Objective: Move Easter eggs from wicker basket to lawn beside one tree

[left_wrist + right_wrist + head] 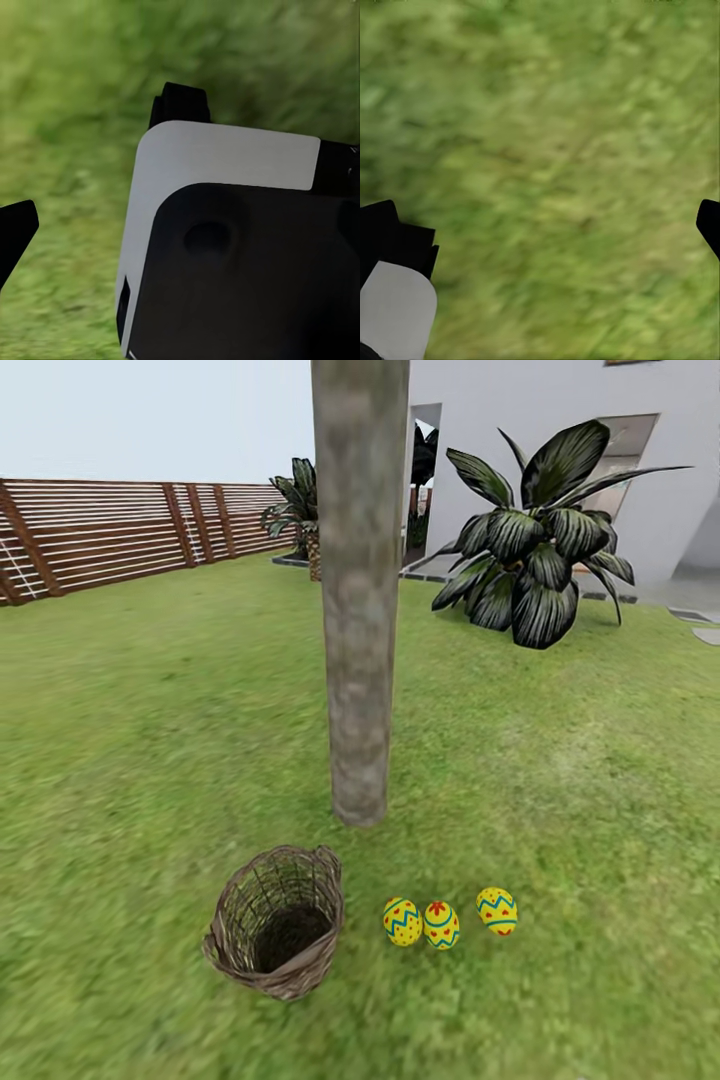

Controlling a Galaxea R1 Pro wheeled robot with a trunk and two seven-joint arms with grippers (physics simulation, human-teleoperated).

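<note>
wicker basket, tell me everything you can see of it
The wicker basket is small, round and tan-brown, woven of open twigs with a thicker braided rim. It stands on the lawn, tilted so its dark mouth faces the head camera, and nothing shows inside. It sits in front of the tree trunk, slightly to its left and apart from it. The three Easter eggs lie on the grass to its right, not touching it.

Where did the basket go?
In the head view, the wicker basket sits on the lawn, left of the three Easter eggs and in front of the tree.
</note>
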